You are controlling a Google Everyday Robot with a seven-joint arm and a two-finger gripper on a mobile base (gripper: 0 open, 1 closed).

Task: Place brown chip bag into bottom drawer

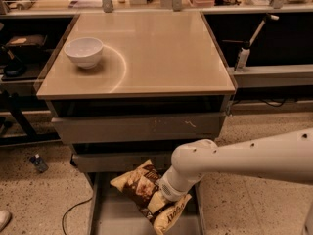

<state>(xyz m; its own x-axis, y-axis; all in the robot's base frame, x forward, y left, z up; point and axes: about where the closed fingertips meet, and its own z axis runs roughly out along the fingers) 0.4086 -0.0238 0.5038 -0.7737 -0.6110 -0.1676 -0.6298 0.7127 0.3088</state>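
Note:
The brown chip bag (139, 185) has yellow ends and hangs tilted, low over the open bottom drawer (117, 217). Its lower yellow end (172, 218) is close to the drawer floor. My gripper (165, 192) is at the bag's right side, at the end of the white arm (244, 158) that reaches in from the right. It is shut on the bag, and the wrist hides most of the fingers. The drawer's grey flat floor shows to the left of the bag and below it.
Two shallower grey drawers (142, 127) sit above under the tan tabletop (161, 53), the upper one slightly open. A white bowl (84, 51) stands on the top's left. A small bottle (38, 163) and a cable (73, 212) lie on the floor at left.

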